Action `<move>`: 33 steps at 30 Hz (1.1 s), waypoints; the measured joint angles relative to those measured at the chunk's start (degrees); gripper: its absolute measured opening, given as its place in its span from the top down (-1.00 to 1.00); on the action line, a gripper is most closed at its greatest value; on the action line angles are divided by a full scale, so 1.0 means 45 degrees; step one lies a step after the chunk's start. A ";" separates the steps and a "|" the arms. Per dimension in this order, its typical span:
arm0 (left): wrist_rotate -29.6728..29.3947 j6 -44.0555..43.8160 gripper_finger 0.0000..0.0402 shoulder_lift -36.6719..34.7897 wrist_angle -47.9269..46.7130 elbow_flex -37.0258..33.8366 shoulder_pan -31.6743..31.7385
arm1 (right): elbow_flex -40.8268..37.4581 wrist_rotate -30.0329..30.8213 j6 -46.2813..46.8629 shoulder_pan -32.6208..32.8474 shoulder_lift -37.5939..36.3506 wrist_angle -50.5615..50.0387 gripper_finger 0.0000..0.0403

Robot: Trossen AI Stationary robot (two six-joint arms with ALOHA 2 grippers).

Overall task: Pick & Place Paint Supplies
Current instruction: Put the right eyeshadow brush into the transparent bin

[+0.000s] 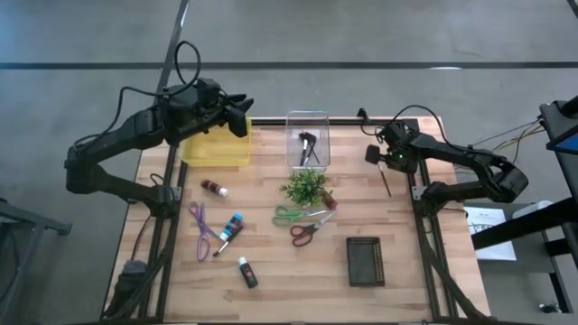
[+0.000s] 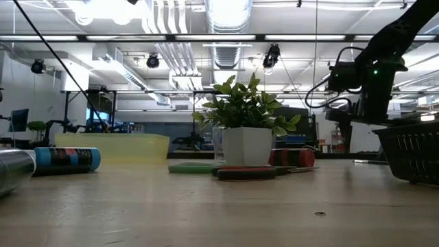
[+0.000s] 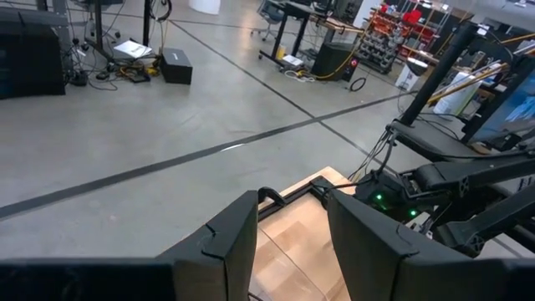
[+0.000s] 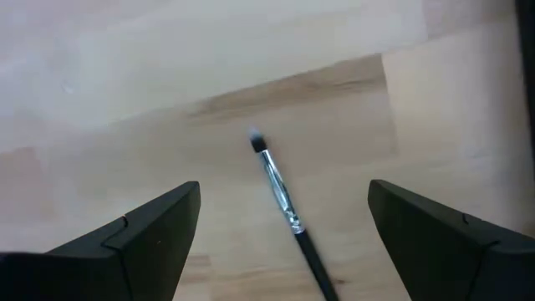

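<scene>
My right gripper (image 1: 383,158) hovers open near the table's right edge, above a thin dark-handled brush (image 1: 386,181) that lies flat on the wood. In the right wrist view the brush (image 4: 281,199) lies between the spread fingers, untouched. My left gripper (image 1: 240,117) is open and raised by the yellow bin (image 1: 215,147) at the far left. A clear container (image 1: 307,137) at the far edge holds dark items. Purple scissors (image 1: 200,231), a blue tube (image 1: 233,226), a brown tube (image 1: 214,188), a black tube (image 1: 247,272), green scissors (image 1: 289,215) and red scissors (image 1: 307,231) lie on the table.
A small potted plant (image 1: 305,187) stands mid-table, just beyond the green and red scissors. A black mesh basket (image 1: 364,261) sits near the right front. In the low view the plant (image 2: 243,116) blocks the middle. Bare wood lies between the plant and the brush.
</scene>
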 joint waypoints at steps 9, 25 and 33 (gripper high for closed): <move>0.0005 0.0000 0.23 0.0000 0.0003 0.0000 0.0000 | 0.0000 0.0420 -0.1039 0.0015 0.0004 0.0738 -0.71; -0.0092 -0.0340 0.23 0.0000 0.0014 0.0000 0.0000 | 0.0630 0.0265 -0.2274 0.0010 0.1176 0.1435 -0.71; -0.0092 -0.0437 0.23 0.0000 0.0051 0.0000 0.0000 | 0.1264 0.0389 -0.2658 0.0322 0.2586 0.0743 -0.71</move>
